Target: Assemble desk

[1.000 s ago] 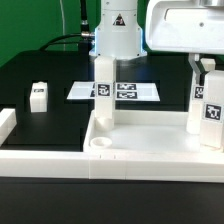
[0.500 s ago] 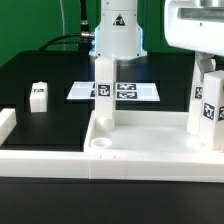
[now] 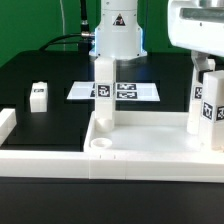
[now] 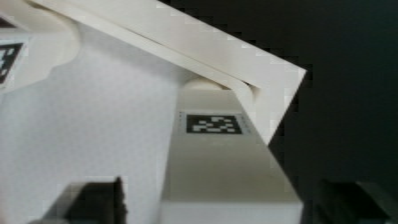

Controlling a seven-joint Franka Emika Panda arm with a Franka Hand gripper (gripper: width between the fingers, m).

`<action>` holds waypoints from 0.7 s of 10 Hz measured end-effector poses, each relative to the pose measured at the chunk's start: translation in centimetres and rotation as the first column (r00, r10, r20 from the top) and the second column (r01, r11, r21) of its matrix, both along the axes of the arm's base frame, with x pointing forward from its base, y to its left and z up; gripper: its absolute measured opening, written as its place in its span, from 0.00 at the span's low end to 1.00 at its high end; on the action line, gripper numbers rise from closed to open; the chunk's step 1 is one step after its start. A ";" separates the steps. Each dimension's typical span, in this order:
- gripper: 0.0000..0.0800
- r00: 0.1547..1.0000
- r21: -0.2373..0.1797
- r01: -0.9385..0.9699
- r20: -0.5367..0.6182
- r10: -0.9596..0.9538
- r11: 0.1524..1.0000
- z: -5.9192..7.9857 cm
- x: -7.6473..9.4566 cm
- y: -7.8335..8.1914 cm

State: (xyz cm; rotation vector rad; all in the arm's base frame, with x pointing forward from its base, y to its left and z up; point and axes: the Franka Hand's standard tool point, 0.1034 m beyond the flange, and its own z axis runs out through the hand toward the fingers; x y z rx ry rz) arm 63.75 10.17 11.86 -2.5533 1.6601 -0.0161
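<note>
The white desk tabletop (image 3: pixel 150 150) lies tray-like at the front, with a round socket (image 3: pixel 99 144) at its near left corner. One leg (image 3: pixel 102 92) stands upright at its back left corner. Another tagged leg (image 3: pixel 203 108) stands at the exterior view's right. My gripper (image 3: pixel 207 68) hangs over the top of that leg. In the wrist view the leg (image 4: pixel 217 124) runs between my two dark fingers (image 4: pixel 98 200), with a small gap on each side. My gripper (image 4: pixel 222 205) is open. A loose leg (image 3: pixel 38 96) lies on the black table at the left.
The marker board (image 3: pixel 128 91) lies flat behind the tabletop. The robot base (image 3: pixel 118 35) stands at the back centre. A white border rail (image 3: pixel 6 122) sits at the exterior view's left edge. Green cloth covers the background.
My gripper body shifted toward the exterior view's right between one second and half a second ago. Since then my gripper has opened wider.
</note>
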 end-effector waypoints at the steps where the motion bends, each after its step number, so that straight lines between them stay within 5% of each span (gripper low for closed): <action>1: 0.76 0.997 -0.009 -0.080 0.002 0.080 0.997 0.1 0.0 0.0; 7: 0.81 0.831 -0.059 -0.553 0.033 0.555 0.831 0.1 0.2 0.0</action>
